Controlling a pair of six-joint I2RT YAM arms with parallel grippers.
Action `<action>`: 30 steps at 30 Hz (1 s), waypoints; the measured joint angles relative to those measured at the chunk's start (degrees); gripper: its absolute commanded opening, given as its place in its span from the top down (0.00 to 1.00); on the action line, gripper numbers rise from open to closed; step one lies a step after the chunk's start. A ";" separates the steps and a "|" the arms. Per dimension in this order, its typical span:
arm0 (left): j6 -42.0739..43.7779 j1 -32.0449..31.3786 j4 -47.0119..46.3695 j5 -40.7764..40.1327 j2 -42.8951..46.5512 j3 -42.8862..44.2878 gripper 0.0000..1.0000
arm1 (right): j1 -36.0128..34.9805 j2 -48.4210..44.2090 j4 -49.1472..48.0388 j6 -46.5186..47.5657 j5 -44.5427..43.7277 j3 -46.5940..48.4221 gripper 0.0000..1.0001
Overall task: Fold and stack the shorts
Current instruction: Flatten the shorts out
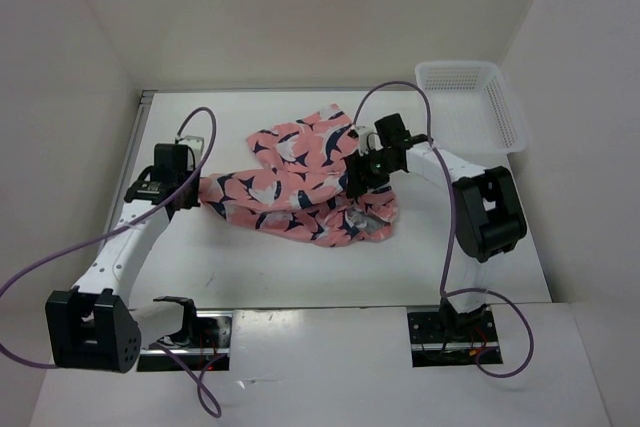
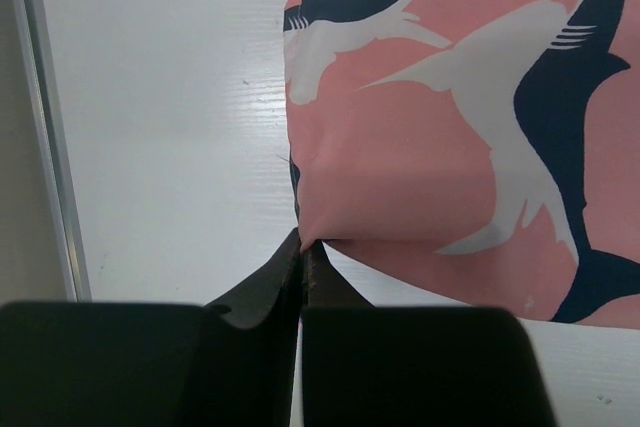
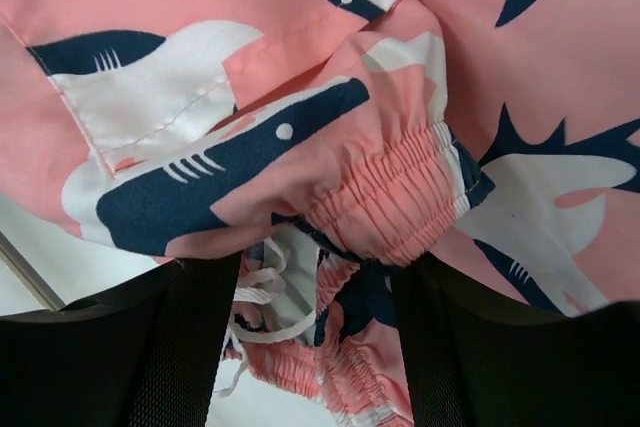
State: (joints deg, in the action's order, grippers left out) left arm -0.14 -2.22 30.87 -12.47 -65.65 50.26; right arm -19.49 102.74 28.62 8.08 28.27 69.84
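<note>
The white table (image 1: pixel 300 267) takes up most of the scene, and everything here is placed by it. The shorts (image 1: pixel 290 182) lie across the table's middle as a rumpled salmon-pink spread printed with navy-and-white sharks. One end is drawn out in a narrow tongue toward the table's left side, and the rest is bunched toward its right. I cannot tell how many pairs are in the heap.

A white mesh basket (image 1: pixel 505 112) sits at the table's far right corner, apart from the fabric.

The left gripper (image 2: pixel 303 247) is raised over the left part of the table. Its fingers are pressed together on a corner of the shorts, and the cloth fans out from their tips.

The right gripper (image 3: pixel 312 277) hangs over the bunched end, right of the table's middle. Its fingers stand apart, and the gathered elastic waistband (image 3: pixel 385 192) humps up between them, nearer one finger than the other. A white drawstring (image 3: pixel 262 292) loops in the gap below.
</note>
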 measured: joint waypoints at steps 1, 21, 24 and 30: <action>0.00 0.26 0.00 -0.11 -0.22 0.15 1.00 | 0.00 0.74 -0.11 -0.22 0.35 1.03 0.34; 0.00 1.09 -0.04 -0.61 -1.03 0.72 1.00 | -1.25 3.72 -4.63 -5.22 8.09 4.57 1.00; 0.00 2.08 -0.15 -1.31 -1.01 0.83 1.00 | -1.31 3.72 -3.34 -4.90 9.66 6.71 1.00; 0.00 8.00 -0.04 -3.63 -1.03 10.08 1.00 | 2.62 2.82 1.14 -4.63 16.00 22.82 1.00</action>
State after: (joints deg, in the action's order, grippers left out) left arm -0.14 5.78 30.83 -16.10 -66.67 60.34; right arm -16.86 105.56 29.76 3.44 44.27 92.66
